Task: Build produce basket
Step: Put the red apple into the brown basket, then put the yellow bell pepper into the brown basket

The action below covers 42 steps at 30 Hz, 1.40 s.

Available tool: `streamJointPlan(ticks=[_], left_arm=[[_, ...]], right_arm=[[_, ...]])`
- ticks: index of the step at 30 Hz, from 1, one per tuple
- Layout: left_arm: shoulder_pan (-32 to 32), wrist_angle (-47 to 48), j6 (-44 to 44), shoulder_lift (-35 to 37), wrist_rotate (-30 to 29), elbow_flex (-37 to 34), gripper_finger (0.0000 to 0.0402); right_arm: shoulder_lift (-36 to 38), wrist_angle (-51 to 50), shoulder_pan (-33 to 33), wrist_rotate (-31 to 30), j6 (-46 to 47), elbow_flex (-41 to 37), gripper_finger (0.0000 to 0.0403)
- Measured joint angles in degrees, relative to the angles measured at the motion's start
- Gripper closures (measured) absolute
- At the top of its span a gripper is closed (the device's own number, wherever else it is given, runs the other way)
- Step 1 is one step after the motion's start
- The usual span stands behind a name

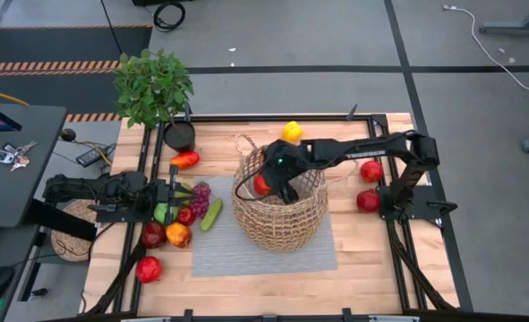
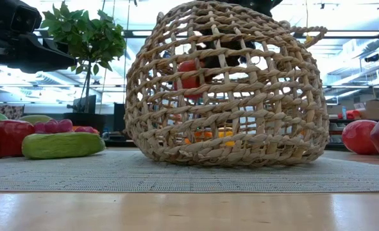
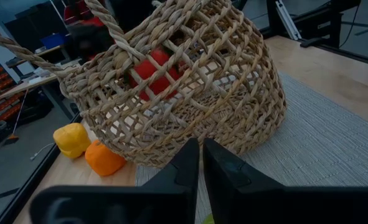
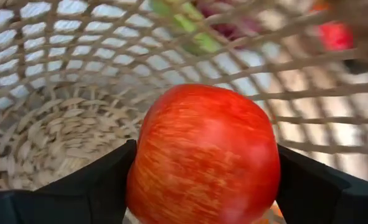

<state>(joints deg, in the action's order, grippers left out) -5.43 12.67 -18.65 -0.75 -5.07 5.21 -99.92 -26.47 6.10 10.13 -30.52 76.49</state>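
The tan wicker basket (image 1: 280, 213) stands upright on a grey mat (image 1: 246, 255) at mid-table. My right gripper (image 1: 268, 183) reaches into the basket's mouth from the right and is shut on a red apple (image 4: 205, 155), which shows through the weave in the low view (image 2: 189, 74). My left gripper (image 3: 200, 163) is shut at the table's left, over the pile of produce: green apple (image 1: 161, 213), grapes (image 1: 200, 191), cucumber (image 1: 211, 215), orange (image 1: 178, 234) and red apples (image 1: 153, 235). My right gripper pinches the red apple by two opposite sides (image 4: 140, 171) between its two fingers (image 4: 103, 183). It comes slanting down from the table's right through the basket's mouth. The apple is held inside the basket, clear of the woven bottom (image 4: 53, 134).
A yellow bell pepper (image 1: 291, 131) and a red-orange pepper (image 1: 185, 160) lie behind the basket. Two red apples (image 1: 370, 186) lie by the right arm's base and another (image 1: 149, 268) at the near left. A black pot with a leafy plant (image 1: 157, 89) stands at the far left corner.
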Motion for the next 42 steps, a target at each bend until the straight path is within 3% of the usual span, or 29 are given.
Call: streamJointPlan(ticks=[5, 21, 30, 42], left_arm=[[0.00, 0.00, 0.02, 0.00, 0.01, 0.00, 0.0366], [0.00, -0.02, 0.00, 0.00, 0.01, 0.00, 0.0370], [-0.01, -0.77, 0.02, 0.02, -0.02, 0.00, 0.0367], [0.00, -1.04, 0.00, 0.02, -0.01, 0.00, 0.0366]], right_arm=[[-2.88, -1.63, -0.63, 2.86, 0.33, 0.00, 0.0075], [-5.12, -10.98, -1.04, 3.02, 4.32, -0.09, 0.0057], [-5.70, -11.76, -0.84, 1.71, 6.40, 0.15, 0.0007], [0.50, -20.97, -0.33, -1.47, 6.50, 11.59, 0.0014]])
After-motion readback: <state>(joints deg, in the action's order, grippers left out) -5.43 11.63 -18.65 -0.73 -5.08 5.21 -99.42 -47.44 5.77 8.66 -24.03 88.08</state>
